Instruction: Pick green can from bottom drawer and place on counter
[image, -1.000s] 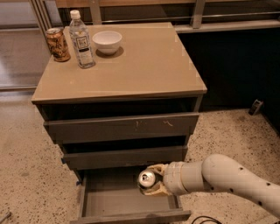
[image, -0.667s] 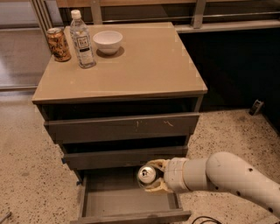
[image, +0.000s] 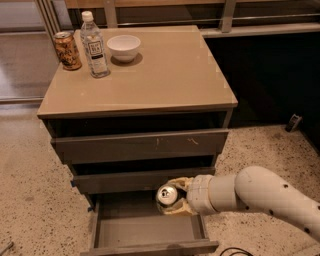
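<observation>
1. Because the task is about the green can (image: 166, 195), my end effector (image: 174, 197) is closed around it in the lower middle of the frame. One finger lies above its side and one below, and its shiny top faces the camera.
2. The can is over the back part of the bottom drawer (image: 145, 231), just in front of the middle drawer (image: 140, 179). I cannot tell if its base touches the drawer floor, but I judge that it is lifted free.
3. The bottom drawer is pulled out toward the lower edge of the frame. This is what allows my arm to enter from the lower right.
4. The middle drawer and the top drawer (image: 140, 145) stand behind the can. So I judge that it can go straight up without hitting a drawer front.
5. The counter (image: 170, 70) fills the upper half of the frame. The orange-brown can (image: 66, 50), the water bottle (image: 95, 45) and the white bowl (image: 124, 47) are grouped at its upper left. The bare part toward the right is therefore the safer place to put the can.
6. The can is smooth and thin, so I think the hold should be firm but not crushing. It should be upright before release.
</observation>
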